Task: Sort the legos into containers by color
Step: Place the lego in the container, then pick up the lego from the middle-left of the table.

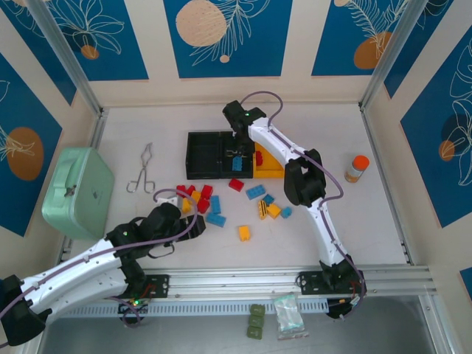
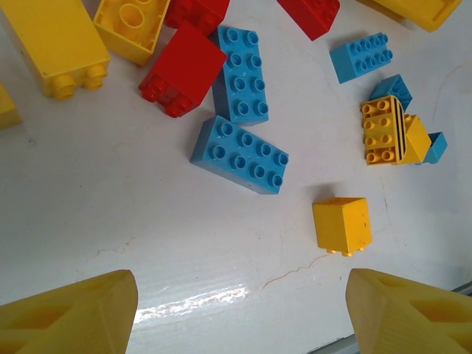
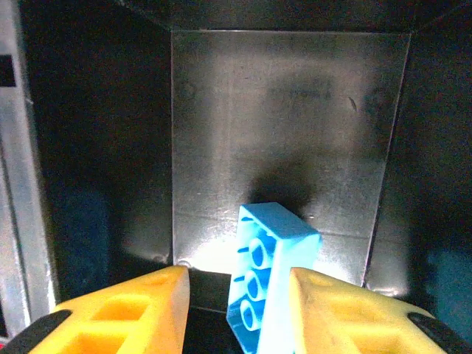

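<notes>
Red, yellow and blue legos (image 1: 214, 203) lie scattered on the white table in front of the containers (image 1: 203, 155), a row of two black bins and one yellow bin (image 1: 271, 166). My right gripper (image 1: 237, 150) reaches down into the middle black bin (image 3: 287, 110). Its jaws (image 3: 237, 284) stand open around a blue lego (image 3: 269, 251), which leans on the right finger with a gap at the left finger. My left gripper (image 2: 240, 295) hangs open over bare table, near a yellow lego (image 2: 341, 225) and a blue lego (image 2: 240, 153).
A mint-green lidded box (image 1: 77, 188) stands at the left, with metal tongs (image 1: 140, 173) beside it. An orange-capped bottle (image 1: 358, 168) is at the right. Small packets (image 1: 284, 317) lie past the near rail.
</notes>
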Controlling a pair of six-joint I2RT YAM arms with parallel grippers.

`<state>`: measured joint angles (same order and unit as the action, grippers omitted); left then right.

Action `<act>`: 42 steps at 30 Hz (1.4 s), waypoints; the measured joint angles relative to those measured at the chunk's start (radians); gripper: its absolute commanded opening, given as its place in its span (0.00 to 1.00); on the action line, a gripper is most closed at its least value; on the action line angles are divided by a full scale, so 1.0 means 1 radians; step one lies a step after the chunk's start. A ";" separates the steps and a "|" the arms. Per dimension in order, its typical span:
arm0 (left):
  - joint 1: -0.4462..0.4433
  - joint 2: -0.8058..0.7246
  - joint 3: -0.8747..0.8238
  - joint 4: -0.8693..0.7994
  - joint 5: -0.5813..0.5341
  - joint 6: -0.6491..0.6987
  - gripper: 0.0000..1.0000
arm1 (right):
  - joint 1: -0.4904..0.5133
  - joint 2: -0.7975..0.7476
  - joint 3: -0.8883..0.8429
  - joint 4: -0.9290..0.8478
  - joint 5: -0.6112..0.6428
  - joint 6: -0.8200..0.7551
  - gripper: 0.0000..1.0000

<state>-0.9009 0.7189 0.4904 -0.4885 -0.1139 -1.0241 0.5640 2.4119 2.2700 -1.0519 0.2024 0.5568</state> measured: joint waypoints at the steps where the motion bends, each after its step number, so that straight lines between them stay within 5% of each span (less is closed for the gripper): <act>1: 0.000 -0.002 0.000 -0.002 0.000 0.000 0.74 | 0.001 -0.006 -0.003 0.000 0.000 0.000 0.40; 20: 0.022 0.123 0.122 -0.107 -0.097 0.039 0.75 | 0.037 -0.836 -0.877 0.301 -0.068 0.013 0.41; 29: 0.189 0.195 0.167 -0.208 -0.157 0.088 0.75 | 0.072 -1.136 -1.236 0.359 -0.080 0.057 0.46; 42: 0.325 0.401 0.151 -0.144 -0.156 0.147 0.71 | 0.202 -1.223 -1.364 0.418 -0.098 0.114 0.46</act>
<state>-0.5755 1.1194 0.6418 -0.6327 -0.2703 -0.8768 0.7658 1.1889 0.9058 -0.6342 0.1040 0.6708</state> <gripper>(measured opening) 0.714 0.459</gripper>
